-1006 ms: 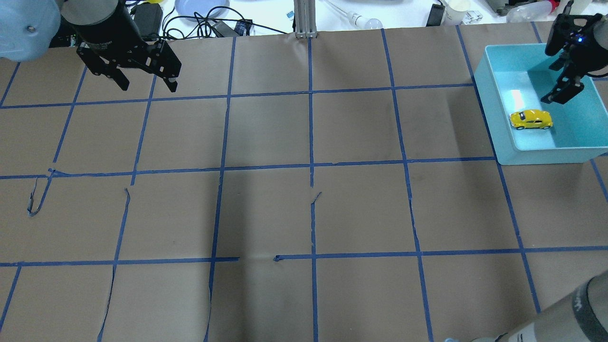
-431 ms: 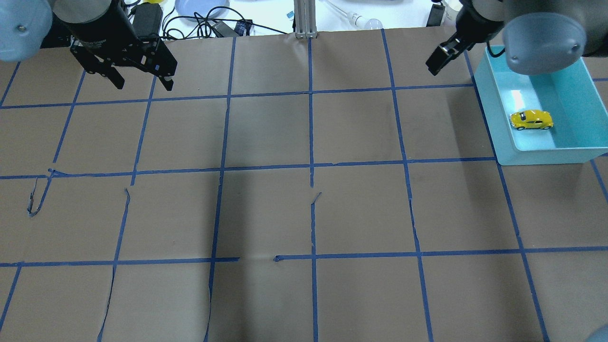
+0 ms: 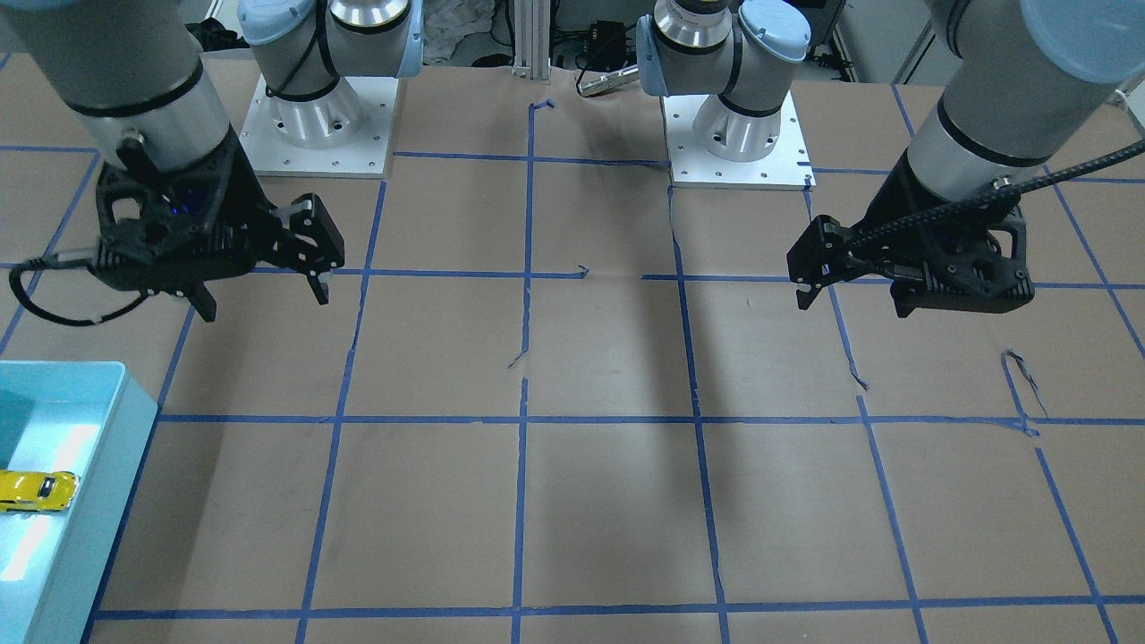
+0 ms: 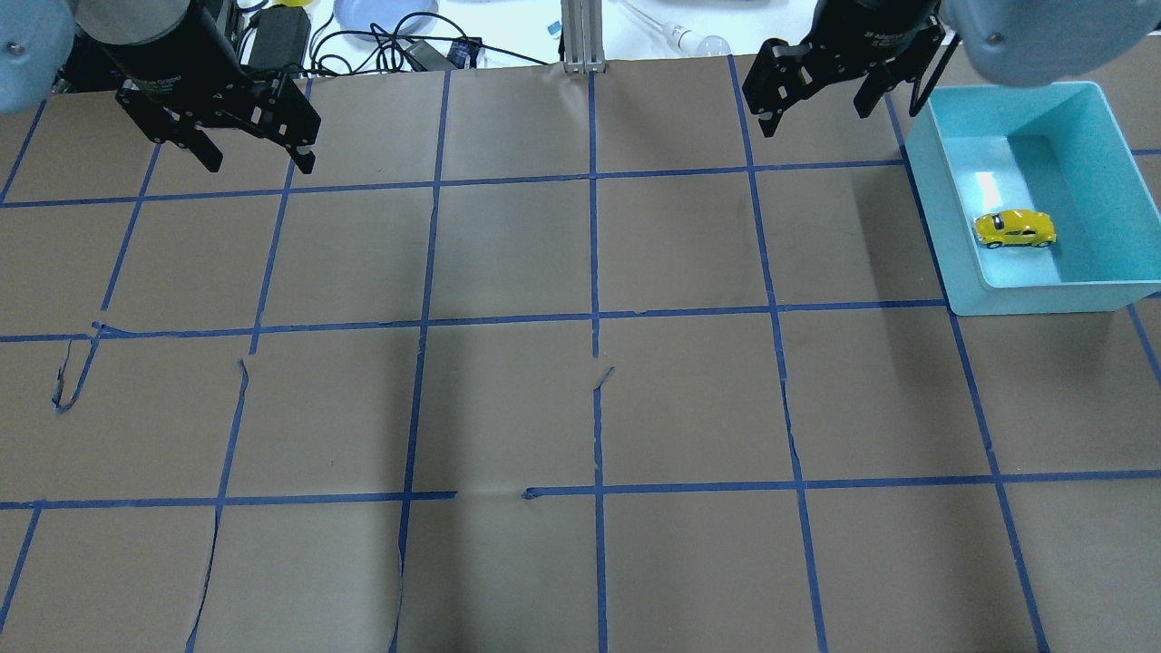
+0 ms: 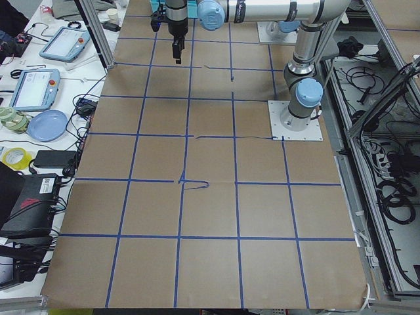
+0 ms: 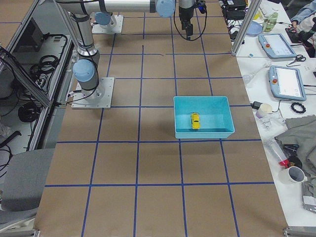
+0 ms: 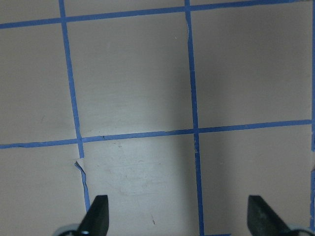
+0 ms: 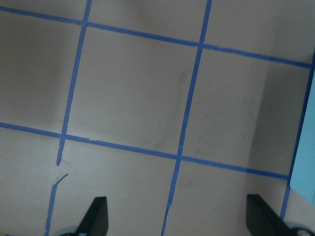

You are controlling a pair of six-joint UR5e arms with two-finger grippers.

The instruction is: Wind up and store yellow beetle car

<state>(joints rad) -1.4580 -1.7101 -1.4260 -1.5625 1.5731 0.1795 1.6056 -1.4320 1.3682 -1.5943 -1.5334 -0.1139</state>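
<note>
The yellow beetle car (image 4: pixel 1014 229) lies on its wheels inside the turquoise bin (image 4: pixel 1043 297) at the table's right, near the bin's front wall. It also shows in the front-facing view (image 3: pixel 36 490) and the right exterior view (image 6: pixel 195 120). My right gripper (image 4: pixel 816 113) is open and empty above the table, left of the bin's far corner. It also shows in the front-facing view (image 3: pixel 264 304). My left gripper (image 4: pixel 260 163) is open and empty above the far left of the table. It also shows in the front-facing view (image 3: pixel 850 306). Both wrist views show only brown paper with blue tape between spread fingertips.
The table is brown paper with a blue tape grid, torn in places (image 4: pixel 63 390). Cables, a blue plate (image 4: pixel 381 14) and an aluminium post (image 4: pixel 580 36) lie beyond the far edge. The arm bases (image 3: pixel 313 116) stand at the near side.
My right gripper has left the bin and swung left, now beside the bin's far corner. My left gripper has drifted slightly left and back. The car has not moved.
</note>
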